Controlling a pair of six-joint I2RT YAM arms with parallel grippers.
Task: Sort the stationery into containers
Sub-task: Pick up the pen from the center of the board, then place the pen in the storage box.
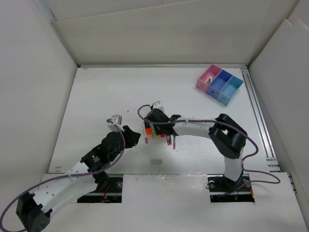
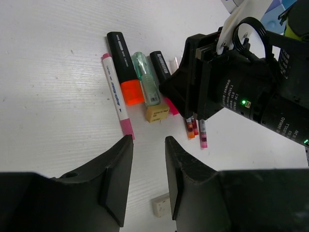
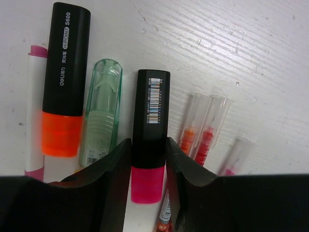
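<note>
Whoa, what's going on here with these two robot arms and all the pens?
The arms are sorting stationery into a three-compartment tray at the table's far right corner. The right gripper has its fingers closed on either side of a pink highlighter, which appears to lie on the table in a row with an orange highlighter and thin pens. The left gripper hangs open and empty beside the pile.

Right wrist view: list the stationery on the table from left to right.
white marker → orange highlighter → pale green clear-capped stick → pink highlighter → thin orange pen → thin red pen → thin pink pen
</note>
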